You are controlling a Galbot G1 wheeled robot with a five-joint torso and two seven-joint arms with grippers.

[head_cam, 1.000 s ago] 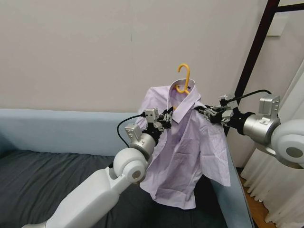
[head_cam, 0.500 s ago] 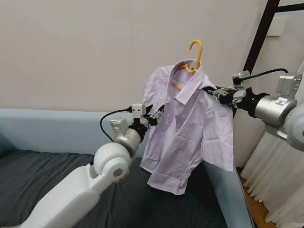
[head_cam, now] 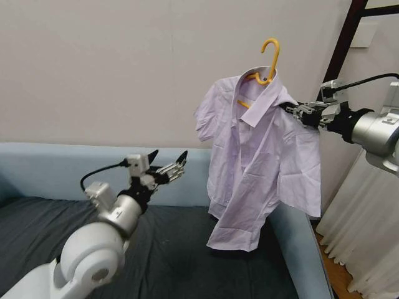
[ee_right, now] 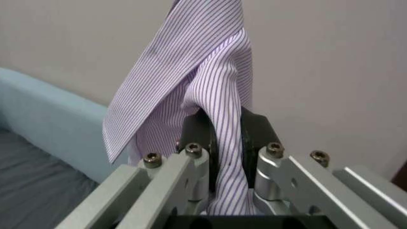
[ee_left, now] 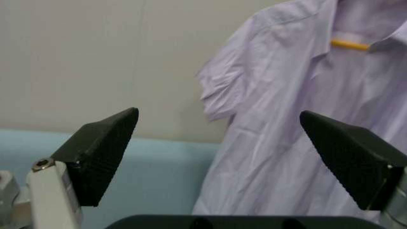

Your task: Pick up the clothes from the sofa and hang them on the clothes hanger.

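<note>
A lilac striped shirt (head_cam: 262,156) hangs in the air on a yellow hanger (head_cam: 268,59), whose hook sticks up above the collar. My right gripper (head_cam: 298,113) is shut on the shirt's shoulder, and the right wrist view shows the striped cloth (ee_right: 216,95) pinched between the pads. My left gripper (head_cam: 167,163) is open and holds nothing, low and to the left of the shirt, over the sofa. In the left wrist view the shirt (ee_left: 305,119) and a bit of the hanger bar (ee_left: 348,45) lie beyond the spread fingertips (ee_left: 102,148).
A pale blue sofa (head_cam: 56,168) with a dark grey seat (head_cam: 181,261) runs along the white wall below the shirt. A dark slanted rack pole (head_cam: 340,43) stands at the right. White curtain cloth (head_cam: 361,243) hangs at the lower right.
My left gripper let go of the shirt, opened and moved away to the left. The right gripper carried the shirt and hanger up and to the right.
</note>
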